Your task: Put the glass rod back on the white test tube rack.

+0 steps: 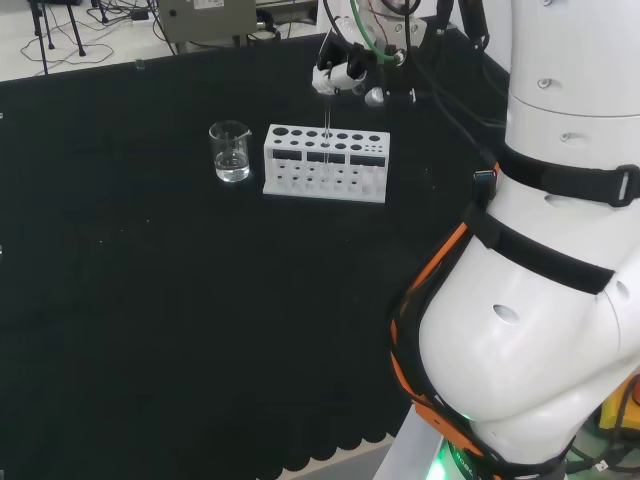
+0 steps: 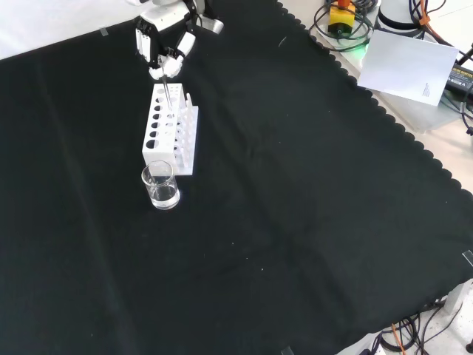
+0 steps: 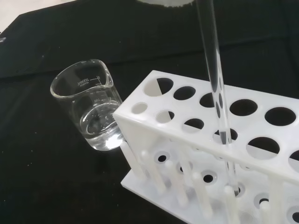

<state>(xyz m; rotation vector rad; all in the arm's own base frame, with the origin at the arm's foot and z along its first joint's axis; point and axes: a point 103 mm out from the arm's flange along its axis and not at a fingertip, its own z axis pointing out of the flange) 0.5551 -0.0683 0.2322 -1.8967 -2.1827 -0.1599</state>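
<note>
The hand (image 1: 345,75) pinches the top of the glass rod (image 3: 216,84), which stands nearly upright, already threaded through a hole in the white test tube rack (image 1: 326,163) beside the beaker (image 1: 230,152). From here I'd say keep it plumb, lower until its tip seats in the bottom plate, and only then let go.

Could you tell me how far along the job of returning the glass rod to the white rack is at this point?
Mostly done: the clear glass rod already stands through a hole in the white plastic test tube rack, its tip down at the lower shelf, beside the clear glass beaker. In hand: the black and white hand grips the rod's top above the rack. Left: letting go and pulling away.
</note>
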